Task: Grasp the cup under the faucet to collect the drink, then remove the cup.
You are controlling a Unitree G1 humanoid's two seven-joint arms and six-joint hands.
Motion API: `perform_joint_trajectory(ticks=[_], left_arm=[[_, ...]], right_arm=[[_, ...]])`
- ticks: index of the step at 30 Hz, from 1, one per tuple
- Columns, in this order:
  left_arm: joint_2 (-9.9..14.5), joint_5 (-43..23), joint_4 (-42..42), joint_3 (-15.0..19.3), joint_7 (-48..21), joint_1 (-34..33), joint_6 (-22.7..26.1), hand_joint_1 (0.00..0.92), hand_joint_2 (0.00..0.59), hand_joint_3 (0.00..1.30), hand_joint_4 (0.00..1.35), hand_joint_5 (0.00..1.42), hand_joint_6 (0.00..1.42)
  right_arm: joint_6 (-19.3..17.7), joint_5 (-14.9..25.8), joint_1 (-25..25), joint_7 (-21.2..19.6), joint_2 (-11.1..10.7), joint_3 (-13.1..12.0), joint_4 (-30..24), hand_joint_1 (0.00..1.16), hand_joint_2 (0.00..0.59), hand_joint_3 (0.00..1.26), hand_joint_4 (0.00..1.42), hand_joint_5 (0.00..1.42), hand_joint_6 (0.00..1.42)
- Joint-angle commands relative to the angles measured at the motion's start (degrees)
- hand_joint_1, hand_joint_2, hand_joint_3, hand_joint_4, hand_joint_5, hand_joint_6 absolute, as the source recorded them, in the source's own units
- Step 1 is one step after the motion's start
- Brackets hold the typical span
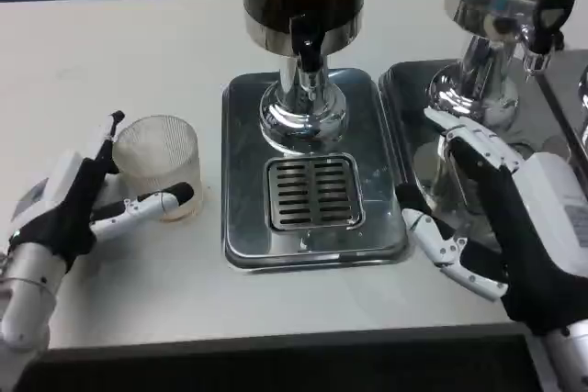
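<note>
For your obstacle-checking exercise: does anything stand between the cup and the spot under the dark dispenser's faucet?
Nothing visible does. The ribbed cup stands on the white table left of the steel drip tray, between the left hand's fingers; only the tray's rim lies on the way to the grate.

My white-and-black left hand [69, 208] flanks a frosted, ribbed cup [158, 162]; at three o'clock, a silver slotted tray [312, 227].

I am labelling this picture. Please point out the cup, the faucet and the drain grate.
cup [158, 162], head view, ribbed front wall
faucet [308, 43], head view, black spout
drain grate [312, 192], head view, slotted middle
</note>
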Motion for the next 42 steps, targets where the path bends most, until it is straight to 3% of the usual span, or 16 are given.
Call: perform_joint_trajectory(ticks=[1,12,24,29,32,35,42], left_arm=[[-1.6,-0.2,0.8,-1.2,-0.4,-2.2,1.1,0.255,0.024,0.00,0.01,0.25,0.25],[-4.3,-0.7,1.4,-2.2,-0.6,-3.7,1.9,0.263,0.027,0.00,0.01,0.26,0.26],[-8.1,-4.5,1.9,-1.7,-3.7,-3.7,2.1,0.440,0.081,0.13,0.14,0.41,0.39],[-9.3,-7.0,1.5,-0.7,-5.3,-2.7,1.4,0.503,0.099,0.26,0.29,0.57,0.64],[-10.1,-8.8,1.5,0.5,-6.8,-2.2,1.4,0.545,0.108,0.38,0.42,0.73,0.89],[-10.5,-9.6,1.1,0.7,-6.2,-0.8,0.8,0.723,0.010,0.54,0.62,0.90,1.14],[-9.1,-8.9,-0.6,-0.2,1.4,1.7,-2.9,0.764,0.000,0.69,0.82,1.01,1.31]], right_arm=[[0.6,-0.2,0.7,-0.5,0.0,-0.3,-1.4,0.41,0.444,0.23,0.20,0.18,0.27],[1.3,-0.6,0.9,0.0,0.1,0.2,-2.1,0.40,0.444,0.23,0.20,0.18,0.27],[1.8,-0.4,1.4,0.7,0.0,0.4,-3.0,0.40,0.438,0.23,0.23,0.18,0.27],[2.1,-0.3,1.4,1.0,0.0,0.6,-3.1,0.42,0.436,0.23,0.24,0.19,0.27],[2.2,-0.1,1.2,1.1,0.1,0.8,-2.9,0.44,0.443,0.24,0.24,0.19,0.27],[2.2,0.1,0.7,1.1,0.1,1.0,-2.5,0.48,0.441,0.24,0.26,0.20,0.27],[1.7,1.0,-1.2,1.0,-0.1,1.2,-0.7,0.49,0.440,0.24,0.27,0.21,0.27]])
